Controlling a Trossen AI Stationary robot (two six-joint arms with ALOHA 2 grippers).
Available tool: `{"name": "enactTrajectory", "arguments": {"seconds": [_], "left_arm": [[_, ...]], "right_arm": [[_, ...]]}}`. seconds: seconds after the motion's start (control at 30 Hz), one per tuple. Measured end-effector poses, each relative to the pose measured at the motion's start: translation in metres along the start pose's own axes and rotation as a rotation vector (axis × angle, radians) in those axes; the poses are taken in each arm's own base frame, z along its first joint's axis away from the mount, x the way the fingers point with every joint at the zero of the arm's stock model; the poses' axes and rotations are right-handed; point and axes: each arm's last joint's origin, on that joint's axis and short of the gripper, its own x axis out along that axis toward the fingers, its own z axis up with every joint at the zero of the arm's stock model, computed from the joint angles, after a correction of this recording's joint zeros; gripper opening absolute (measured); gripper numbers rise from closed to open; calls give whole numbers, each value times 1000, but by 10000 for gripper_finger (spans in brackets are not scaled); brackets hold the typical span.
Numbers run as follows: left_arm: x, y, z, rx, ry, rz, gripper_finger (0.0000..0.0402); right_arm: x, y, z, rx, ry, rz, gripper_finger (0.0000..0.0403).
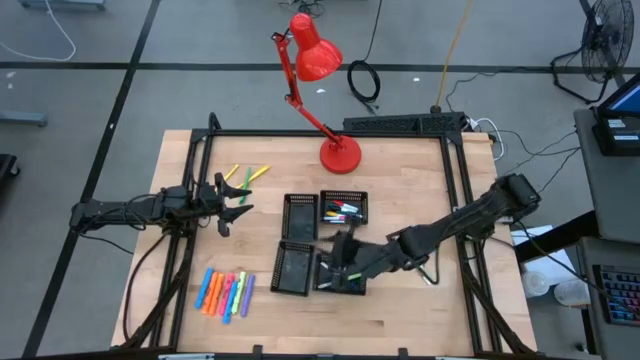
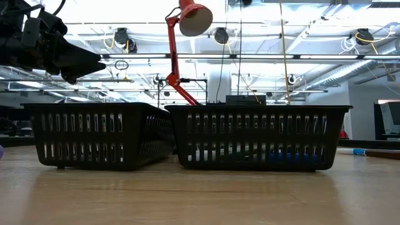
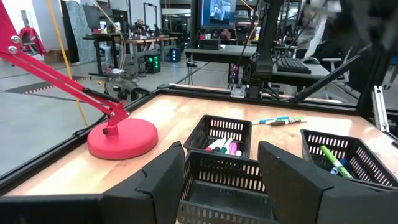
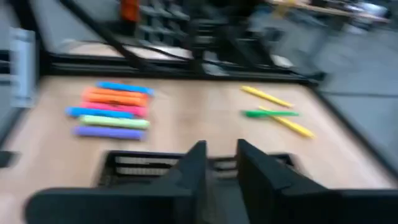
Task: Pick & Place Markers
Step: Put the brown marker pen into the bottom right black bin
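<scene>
While L arm waits over the table's left side, its gripper (image 1: 236, 207) is spread wide, holding nothing, pointed toward the trays. R gripper (image 1: 343, 250) hangs over the front-right tray (image 1: 340, 282); in R wrist view the fingers (image 4: 193, 163) stand narrow, a slim gap between, nothing seen in them. Four black mesh trays sit in a 2x2 block mid-table. Back-right tray (image 1: 343, 207) holds several markers, red/green/pink caps. Front-right tray has at least a green marker (image 3: 329, 157) inside. Front-left tray (image 1: 293, 269) looks bare. Highlighter row (image 1: 225, 293) (blue, orange, pink, yellow-green, purple) lies on wood near the front-left, apart from the trays. Yellow and green pens (image 1: 248, 174) lie loose near the back-left, just beyond L gripper. Red lamp (image 1: 338, 152) stands at back centre.
</scene>
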Motion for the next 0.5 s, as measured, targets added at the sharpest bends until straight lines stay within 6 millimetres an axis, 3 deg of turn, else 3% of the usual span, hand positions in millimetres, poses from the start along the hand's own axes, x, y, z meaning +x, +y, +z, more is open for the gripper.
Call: {"name": "enactTrajectory", "arguments": {"seconds": [0.13, 0.2, 0.33, 0.5], "left_arm": [[0, 0, 0, 0, 1, 0, 209], [0, 0, 0, 0, 0, 0, 209], [0, 0, 0, 0, 0, 0, 209], [0, 0, 0, 0, 1, 0, 209]], "right_arm": [[-24, -14, 17, 23, 221, -125, 147], [-35, -24, 11, 111, 398, -153, 172], [-51, -39, -22, 299, 805, -244, 194], [-62, -33, -72, 428, 1092, -322, 189]]}}
